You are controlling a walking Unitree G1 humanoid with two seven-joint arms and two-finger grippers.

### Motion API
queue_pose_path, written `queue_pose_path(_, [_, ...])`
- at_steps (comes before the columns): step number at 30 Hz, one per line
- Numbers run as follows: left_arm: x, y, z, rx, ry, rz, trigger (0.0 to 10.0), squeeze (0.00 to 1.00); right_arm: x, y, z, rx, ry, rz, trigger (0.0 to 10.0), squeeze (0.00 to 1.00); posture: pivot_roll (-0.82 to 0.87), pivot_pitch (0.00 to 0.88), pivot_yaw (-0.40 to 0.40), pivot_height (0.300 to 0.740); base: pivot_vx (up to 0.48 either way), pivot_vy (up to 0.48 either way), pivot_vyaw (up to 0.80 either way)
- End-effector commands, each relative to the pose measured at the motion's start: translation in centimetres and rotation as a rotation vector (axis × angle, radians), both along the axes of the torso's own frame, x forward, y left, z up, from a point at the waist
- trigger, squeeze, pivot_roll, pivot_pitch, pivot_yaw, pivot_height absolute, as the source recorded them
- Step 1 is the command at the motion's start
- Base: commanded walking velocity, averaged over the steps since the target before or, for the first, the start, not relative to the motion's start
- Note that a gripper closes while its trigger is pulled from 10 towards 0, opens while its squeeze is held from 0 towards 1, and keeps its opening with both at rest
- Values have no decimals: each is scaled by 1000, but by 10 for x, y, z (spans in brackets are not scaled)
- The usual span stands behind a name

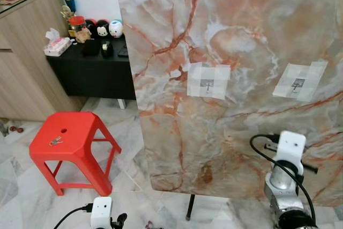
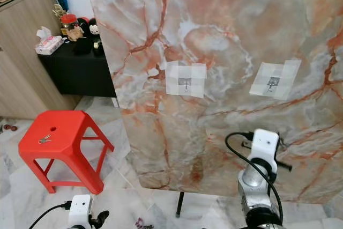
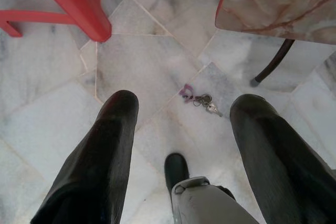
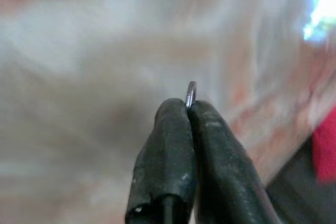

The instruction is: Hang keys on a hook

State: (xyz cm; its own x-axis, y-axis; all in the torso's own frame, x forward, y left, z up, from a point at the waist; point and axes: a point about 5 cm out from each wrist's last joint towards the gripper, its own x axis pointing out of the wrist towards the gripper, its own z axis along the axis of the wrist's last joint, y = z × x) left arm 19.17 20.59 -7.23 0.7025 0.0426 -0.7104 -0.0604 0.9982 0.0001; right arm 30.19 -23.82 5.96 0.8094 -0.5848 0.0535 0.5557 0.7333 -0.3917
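Pinching a thin key ring (image 4: pixel 191 94) between closed fingertips, right tool (image 4: pixel 188 109) raised before the marble board (image 1: pixel 236 36) | hooks (image 1: pixel 207 84) taped on board above it | left tool (image 3: pixel 181 114) spread wide, empty, above floor keys (image 3: pixel 198 99) | more keys (image 1: pixel 56 141) on red stool (image 1: pixel 80 135)

The right gripper (image 4: pixel 189 109) had its two black fingers (image 4: pixel 163 156) pressed together, and a thin metal ring (image 4: pixel 191 94) stood out from between their tips. Behind them was a blurred marble board (image 4: pixel 94 51) in pink and grey. A red patch (image 4: pixel 326 145) showed at one edge.
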Motion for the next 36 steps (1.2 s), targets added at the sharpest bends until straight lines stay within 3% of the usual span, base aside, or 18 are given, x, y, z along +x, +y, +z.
queue_pose_path(1, [-3, 1, -1, 7, 17, -8, 10000, 0, 8, 7, 16, -118, -47, 36, 10000, 0, 5, 0, 20, 740, 0, 0, 0])
queue_pose_path(5, [-3, 1, -2, 4, 20, -8, 10000, 0, 13, 10, 32, -274, -93, 53, 10000, 0, 4, 0, 18, 740, 0, 0, 0])
queue_pose_path(9, [-4, 1, -2, 3, 23, -6, 10000, 0, 12, 7, 37, -285, -122, 25, 10000, 0, 5, 0, 17, 740, 0, 0, 0])
queue_pose_path(23, [-8, 2, -5, 2, 49, 3, 10000, 0, 16, 15, 57, -511, -194, 24, 10000, 0, 3, 0, 18, 740, 0, 0, 0])
queue_pose_path(36, [-8, 1, -5, -1, 48, 2, 10000, 0, 14, 14, 59, -522, -201, -5, 10000, 0, 4, 0, 17, 740, 0, 0, 0])
